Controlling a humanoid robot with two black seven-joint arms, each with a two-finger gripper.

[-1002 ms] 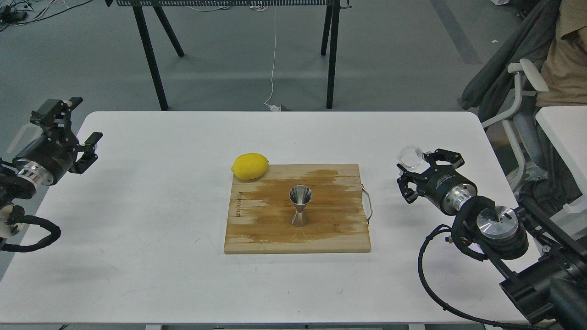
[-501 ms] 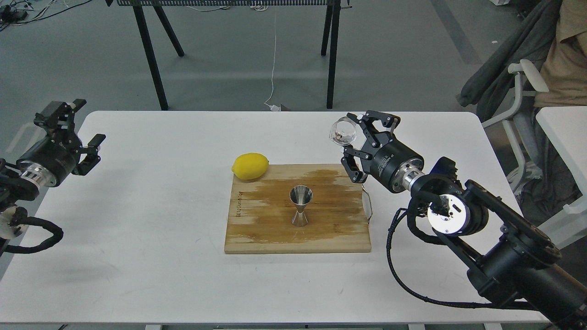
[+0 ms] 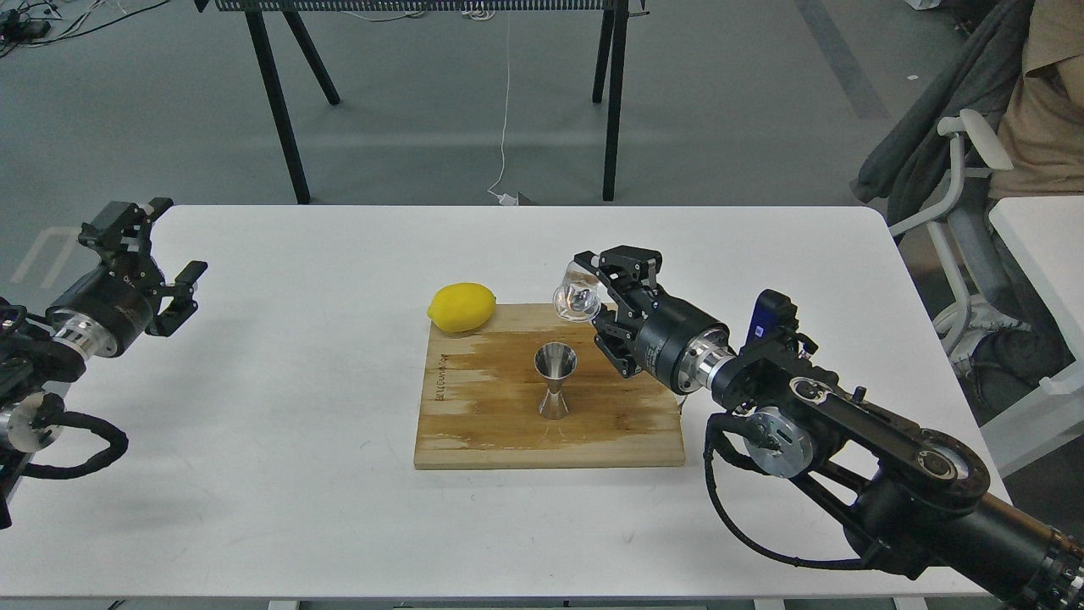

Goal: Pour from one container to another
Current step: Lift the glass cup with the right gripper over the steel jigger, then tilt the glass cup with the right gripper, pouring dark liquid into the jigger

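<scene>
Item: right end effector [image 3: 595, 298] clenched on glass cup [image 3: 577, 299], which I held tilted so its mouth faced the steel jigger [image 3: 555, 380] standing upright just below-left on the cutting board [image 3: 474, 407]; left end effector [image 3: 152, 271] released, idle.

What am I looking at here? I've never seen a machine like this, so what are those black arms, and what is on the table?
This single picture is taken from the robot's own head, looking down at a white table. The two black arms are its own. The right gripper holds a small clear glass cup, tipped just above a shiny steel hourglass-shaped jigger. The jigger stands upright on a stained wooden cutting board, and a yellow lemon lies at the board's far left corner. The left gripper hangs open and empty at the table's left edge.
</scene>
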